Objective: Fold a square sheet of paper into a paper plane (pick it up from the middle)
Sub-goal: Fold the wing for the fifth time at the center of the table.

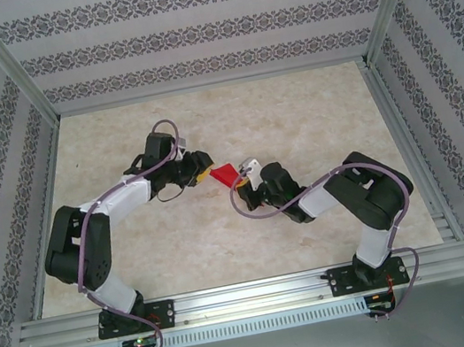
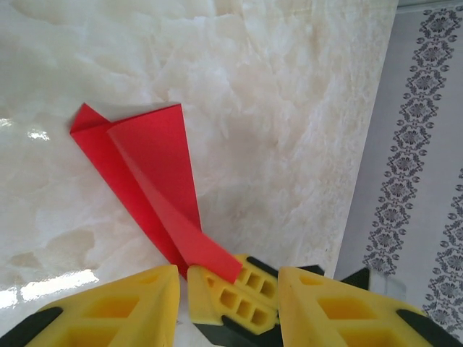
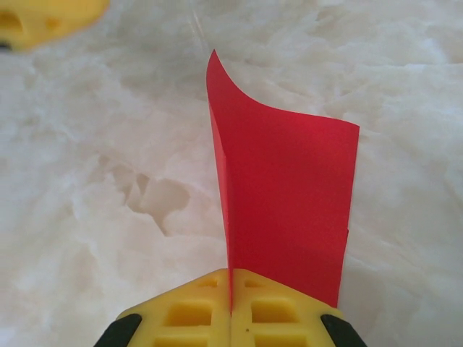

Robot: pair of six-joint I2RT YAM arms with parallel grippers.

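Right tool (image 3: pixel 231 278) is pressed together on the near edge of the paper (image 3: pixel 289 195), so the red sheet stands up from between its yellow fingers and curls at the far top corner. Just beyond, my left tool (image 2: pixel 228 273) has its fingers apart, with nothing in the gap. From above, the paper sits between the two tools near the middle of the surface (image 1: pixel 312 114).

I judge the sheet to be very light and floppy. It will likely sway with any quick move and skate on the glossy top. The creases are its stiffest lines, so I would take hold along a folded edge near the middle, not at a loose corner that would bend or tear.

The paper is thin, matte and bright red, folded into a long tapering wedge with overlapping flaps. The fingers are yellow plastic with square pockets. The surface is pale cream with a marble pattern, polished enough to glare. Farther out, the walls (image 2: pixel 412 181) carry grey ornamental stripes.
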